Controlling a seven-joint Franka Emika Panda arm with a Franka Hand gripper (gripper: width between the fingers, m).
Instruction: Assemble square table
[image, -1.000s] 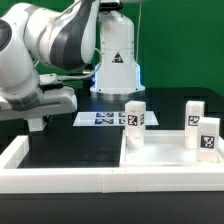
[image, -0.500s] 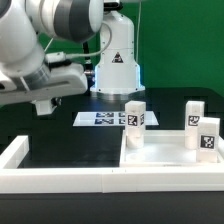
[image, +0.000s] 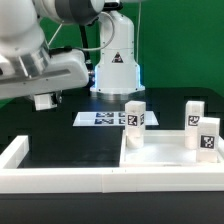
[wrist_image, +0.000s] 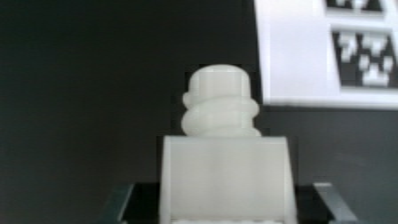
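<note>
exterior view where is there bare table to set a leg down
Bare black table lies between the marker board and the white border wall on the exterior view's left. It is crowded on the right: the square slab carries three upright legs. The gripper hangs over the left patch, a leg in its fingers.

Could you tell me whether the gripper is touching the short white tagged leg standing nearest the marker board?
Apart. Exterior view: the gripper, carrying another leg, hangs well clear of the short white tagged leg.
</note>
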